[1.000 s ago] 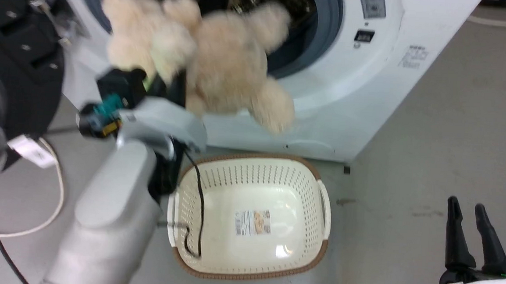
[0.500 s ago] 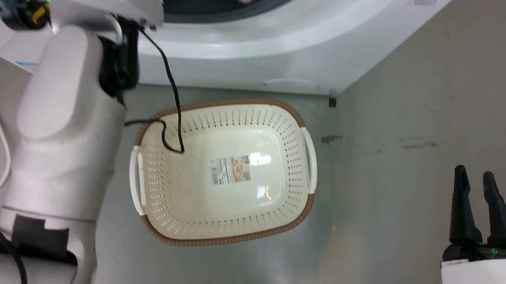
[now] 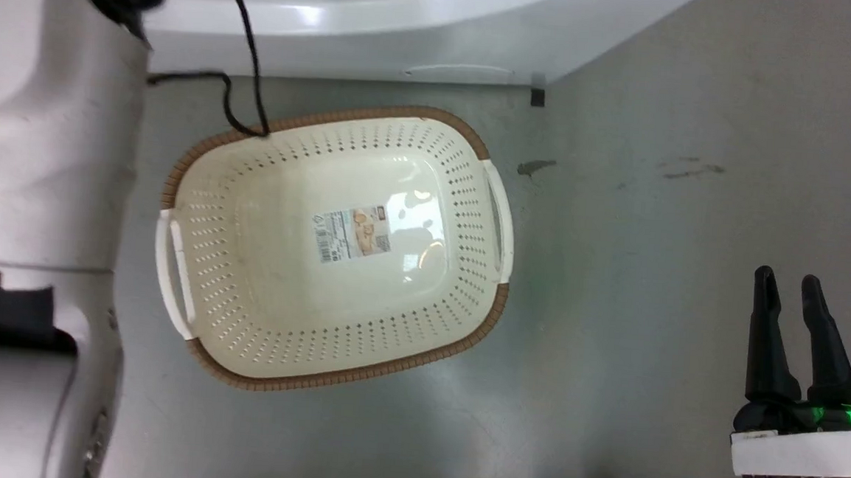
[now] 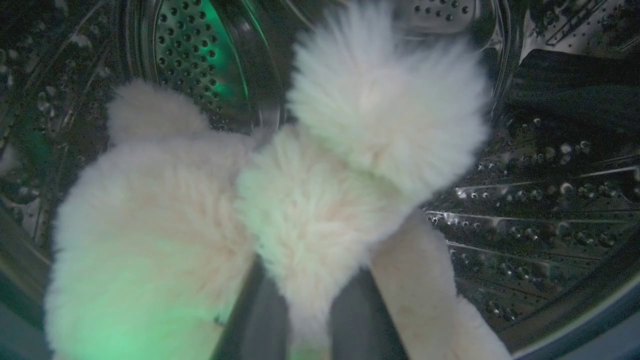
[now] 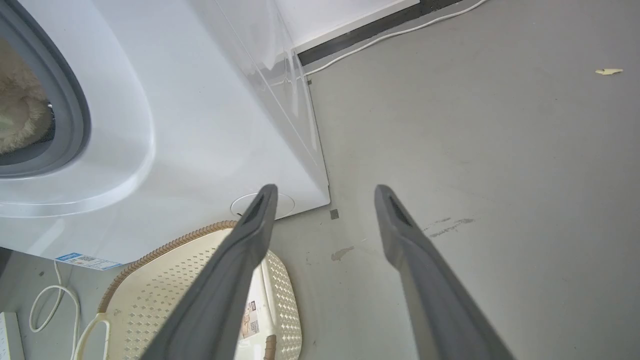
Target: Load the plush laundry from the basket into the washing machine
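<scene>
Plush laundry (image 4: pixel 310 200): you have the cream shaggy toy inside the washing machine's steel drum (image 4: pixel 550 200). It hangs off the left pincer, limbs spread against the perforated wall, and I cannot tell whether any limb touches the drum.
Left pincer (image 4: pixel 302 300): nearly closed, its two dark fingers clamped on a fold of plush at the toy's lower side.
Washing machine (image 3: pixel 409 24): its white front runs along the far edge of the floor area you look down on. In the right wrist view a patch of cream fur shows past the grey gasket (image 5: pixel 75 115).
Basket (image 3: pixel 465 197): it sits on the floor (image 3: pixel 652 282) just in front of the machine. No plush lies in it; its bottom shows bare around the label sticker (image 3: pixel 352 234).
Black cable (image 3: pixel 249 43): it drops from the left arm and meets the basket's far rim near the left corner.
Right pincer (image 3: pixel 786 276): spread wide with nothing in it, over the floor well to the right of the basket.
Step in hand: by my reading, delivery, with the toy carried in but not yet let go.
Next move: you likely need to open the left pincer so the toy drops clear. Then draw the arm straight back through the gasket, minding that the fur and the cable do not snag.
</scene>
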Available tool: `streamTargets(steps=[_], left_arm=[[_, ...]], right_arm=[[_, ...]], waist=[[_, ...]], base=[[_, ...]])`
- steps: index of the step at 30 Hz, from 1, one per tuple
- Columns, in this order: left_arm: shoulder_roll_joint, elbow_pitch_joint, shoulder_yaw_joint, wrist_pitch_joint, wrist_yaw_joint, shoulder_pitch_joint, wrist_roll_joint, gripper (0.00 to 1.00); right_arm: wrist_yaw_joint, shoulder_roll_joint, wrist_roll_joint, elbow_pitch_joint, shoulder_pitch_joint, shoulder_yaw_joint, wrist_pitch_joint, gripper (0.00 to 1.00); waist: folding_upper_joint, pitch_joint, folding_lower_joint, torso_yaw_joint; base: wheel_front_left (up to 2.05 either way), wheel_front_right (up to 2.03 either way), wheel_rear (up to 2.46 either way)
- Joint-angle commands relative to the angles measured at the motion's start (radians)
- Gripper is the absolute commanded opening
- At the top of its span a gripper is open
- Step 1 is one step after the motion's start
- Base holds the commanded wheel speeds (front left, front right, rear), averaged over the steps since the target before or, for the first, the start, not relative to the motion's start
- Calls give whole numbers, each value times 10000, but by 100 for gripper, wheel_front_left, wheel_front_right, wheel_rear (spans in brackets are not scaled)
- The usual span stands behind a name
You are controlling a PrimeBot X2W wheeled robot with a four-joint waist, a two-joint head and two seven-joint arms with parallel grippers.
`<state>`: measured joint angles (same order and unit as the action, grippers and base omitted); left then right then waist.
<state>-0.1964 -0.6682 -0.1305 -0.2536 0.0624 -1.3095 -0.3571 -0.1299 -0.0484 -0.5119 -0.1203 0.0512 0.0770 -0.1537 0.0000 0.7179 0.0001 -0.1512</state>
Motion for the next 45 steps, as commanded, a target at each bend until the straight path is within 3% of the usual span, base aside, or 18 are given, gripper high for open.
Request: streamTargets(steps=[1,20,22,23,33,39,45], left_arm=[[-92,-5,41,-81,-63,-339,87,0],[-833,-989,26,76,37,-2650,361,0],[-845,-1089,7,110,154,-2792,398,39],[-832,-1138,20,117,195,-2847,380,100],[-627,-1528,-47,29,44,-2999,217,100],[-277,-1620,-192,-50,-379,-2590,96,100],[124,-919,67,-77,-462,-1718,-37,100]], right_arm=[[-8,-18,-71,14,80,-37,-92,100],[-8,-18,-332,354,-164,-569,-554,100],[-8,-18,-358,384,-165,-599,-594,100],[-8,-18,-373,400,-154,-612,-615,100],[-8,-18,-267,447,28,-463,-639,100],[-8,-18,-13,183,266,-121,-440,100],[-8,-18,207,-79,447,170,-135,100]], waist=[[0,192,-1,-162],[0,1193,-1,-919],[0,1272,-1,-921],[0,1302,-1,-918],[0,1308,-1,-545],[0,1064,-1,-12],[0,612,-1,527]], base=[[0,0,0],[0,0,0],[0,0,0],[0,0,0],[0,0,0],[0,0,0],[0,0,0]])
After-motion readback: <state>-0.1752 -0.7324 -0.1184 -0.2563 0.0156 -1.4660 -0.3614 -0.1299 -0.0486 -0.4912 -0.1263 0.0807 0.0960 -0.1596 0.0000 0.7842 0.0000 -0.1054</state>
